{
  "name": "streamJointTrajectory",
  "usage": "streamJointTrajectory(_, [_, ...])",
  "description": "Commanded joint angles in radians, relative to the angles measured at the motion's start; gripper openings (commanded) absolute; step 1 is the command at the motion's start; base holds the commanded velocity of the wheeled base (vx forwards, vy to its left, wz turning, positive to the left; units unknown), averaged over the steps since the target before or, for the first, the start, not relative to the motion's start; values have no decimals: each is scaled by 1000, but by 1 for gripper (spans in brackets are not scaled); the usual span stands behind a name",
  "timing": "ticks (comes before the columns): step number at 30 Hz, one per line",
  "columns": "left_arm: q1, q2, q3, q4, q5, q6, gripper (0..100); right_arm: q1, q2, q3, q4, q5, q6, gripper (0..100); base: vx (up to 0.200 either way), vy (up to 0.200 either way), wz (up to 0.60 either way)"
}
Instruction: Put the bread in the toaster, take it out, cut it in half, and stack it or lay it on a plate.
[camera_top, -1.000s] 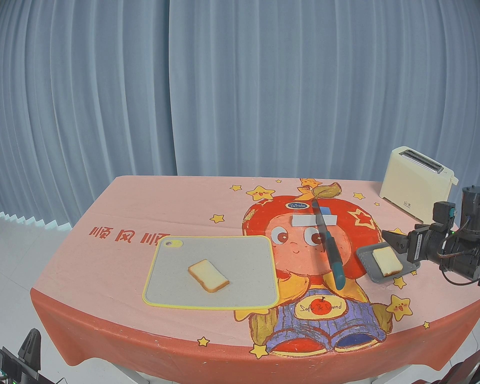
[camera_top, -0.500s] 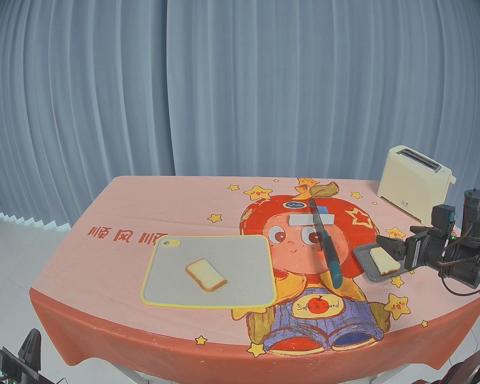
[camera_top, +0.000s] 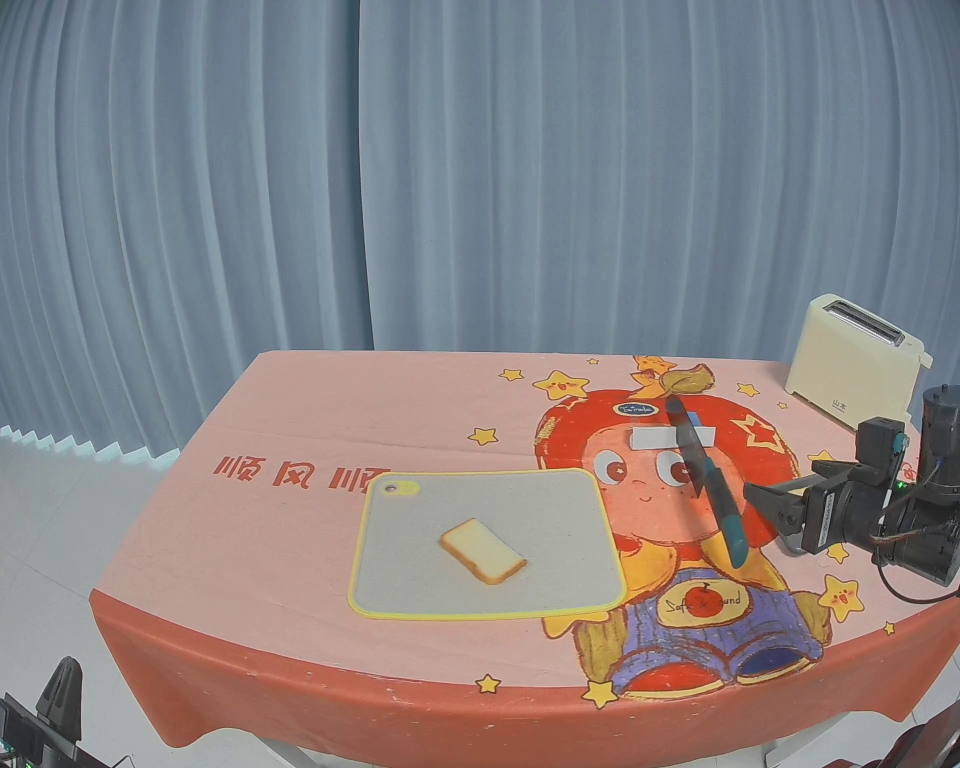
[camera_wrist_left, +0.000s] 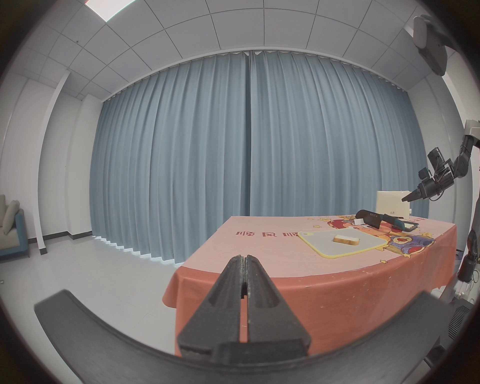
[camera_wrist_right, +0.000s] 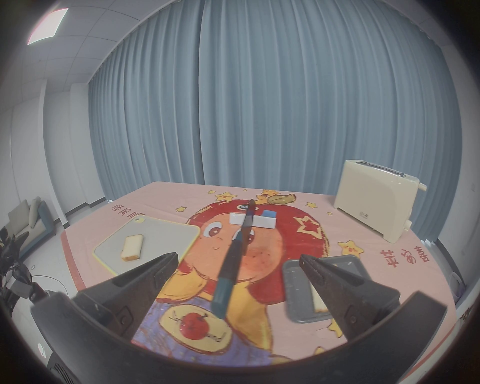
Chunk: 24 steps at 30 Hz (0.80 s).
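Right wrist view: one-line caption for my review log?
Right gripper, jaws open, over the table: knife ahead, bread piece on cutting board, second piece on grey tray, toaster beyond.

This looks like a staged test room in an office-type building rather than a real kitchen. The ceiling (camera_wrist_left: 240, 30) is a grid of square tiles with a flush light panel (camera_wrist_left: 107, 6), above plain white walls (camera_wrist_left: 60, 150) and a pale tiled floor (camera_wrist_left: 100, 280) — all office fittings. Blue-grey curtains (camera_top: 500, 170) hang from ceiling to floor across the back. A sofa (camera_wrist_left: 9, 235) sits by one wall. The only kitchen things — a toaster (camera_top: 858, 360) at the far right corner, a cutting board (camera_top: 560, 510) near the front edge — stand on one table (camera_top: 300, 420) draped in a cartoon print.
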Motion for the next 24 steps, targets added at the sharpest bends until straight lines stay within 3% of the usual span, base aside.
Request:
streamJointTrajectory(1, [1,0,18,-1,1,0,0,7,3,2,1,0,0,100,0,200,0])
streamJointTrajectory(10, [1,0,18,0,1,1,0,31,6,15,-2,0,0,100,0,200,0])
streamJointTrajectory(24, [1,0,18,0,1,1,0,69,4,13,-2,1,2,100,0,0,0])
